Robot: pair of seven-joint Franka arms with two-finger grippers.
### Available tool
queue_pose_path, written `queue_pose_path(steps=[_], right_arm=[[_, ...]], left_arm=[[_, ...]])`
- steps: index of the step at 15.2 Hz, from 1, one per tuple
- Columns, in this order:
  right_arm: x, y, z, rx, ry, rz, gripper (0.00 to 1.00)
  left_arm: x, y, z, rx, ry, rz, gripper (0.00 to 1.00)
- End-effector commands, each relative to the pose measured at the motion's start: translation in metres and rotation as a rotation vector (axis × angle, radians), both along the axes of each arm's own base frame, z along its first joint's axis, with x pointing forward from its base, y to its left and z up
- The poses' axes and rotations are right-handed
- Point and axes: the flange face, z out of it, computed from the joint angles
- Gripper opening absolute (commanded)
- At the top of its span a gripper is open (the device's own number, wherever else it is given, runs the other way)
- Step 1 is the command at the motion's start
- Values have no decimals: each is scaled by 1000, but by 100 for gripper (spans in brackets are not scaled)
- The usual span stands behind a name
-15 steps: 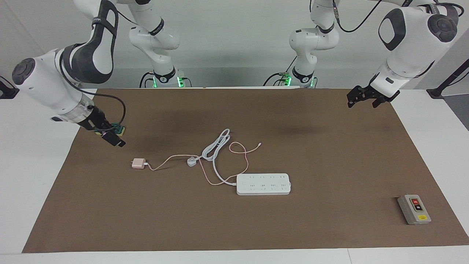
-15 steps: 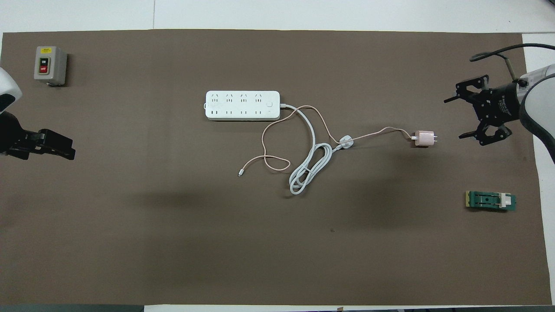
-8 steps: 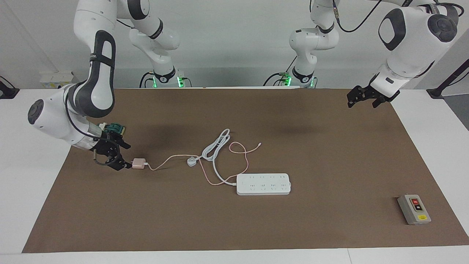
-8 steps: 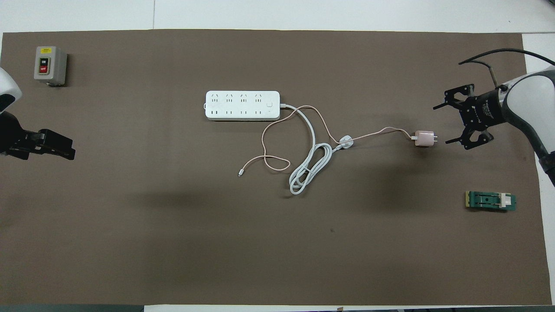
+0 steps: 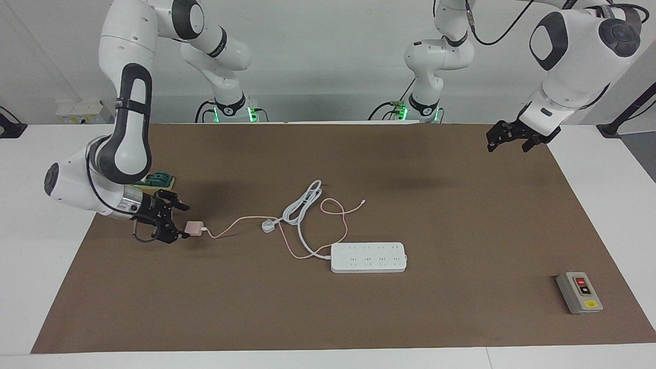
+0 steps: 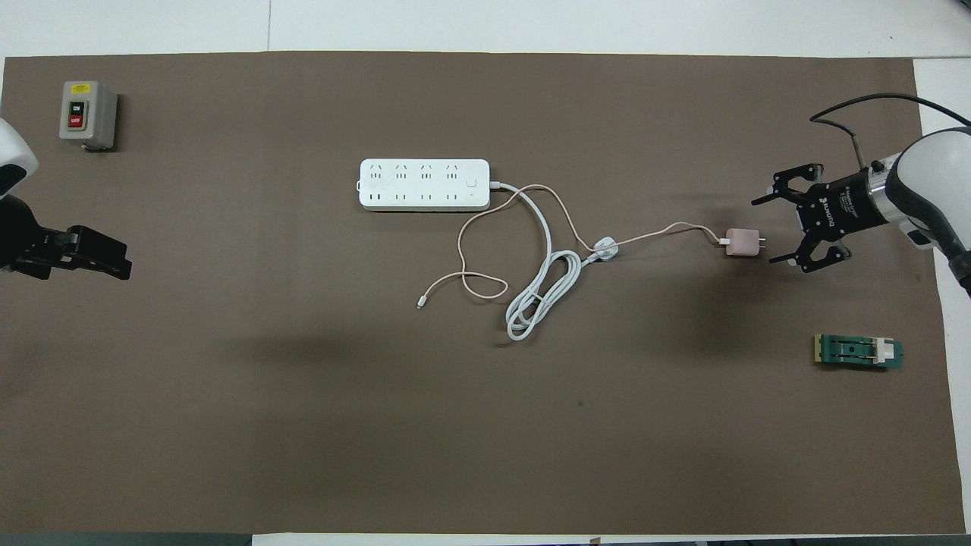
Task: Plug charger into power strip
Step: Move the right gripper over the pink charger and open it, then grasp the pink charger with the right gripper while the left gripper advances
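Facing view, lower left of frame: right gripper sits low over the brown mat, fingers spread wide, tips pointing at the charger. One fingertip is just beside the cube's prong end; whether it touches, I cannot tell. Nothing pinched. In the overhead view the same gripper shows at centre right, jaws splayed to either side of the prongs, the cube just outside them.

Charger lies flat on the mat, toward the right arm's end of the table. Its pink cable runs toward frame centre, loops, and ends in a small white connector lying loose on the mat.

Power strip sits just below frame centre in the facing view, upper centre overhead. Sockets face up, all vacant. Its white cord coils beside it and ends in a white plug, which lies on the pink cable.

Upper right of the facing view: left gripper hangs in the air over the mat's edge, fingers apart, holding nothing. This arm waits.

Grey switch box, lower right in the facing view, well apart from the rest. Green part on the mat at lower right overhead, near the right arm.
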Motion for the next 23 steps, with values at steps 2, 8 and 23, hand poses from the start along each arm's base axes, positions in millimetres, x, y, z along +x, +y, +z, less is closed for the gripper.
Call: queue_pose_path(steps=[2, 8, 23], right_arm=[[-9, -7, -16, 13, -28, 2, 100], [-12, -7, -34, 15, -77, 3, 100], [-12, 6, -40, 37, -110, 63, 0]], left_arm=[[-2, -36, 9, -5, -45, -78, 100], [-13, -60, -6, -65, -43, -109, 100], [4, -60, -107, -863, -10, 61, 100]])
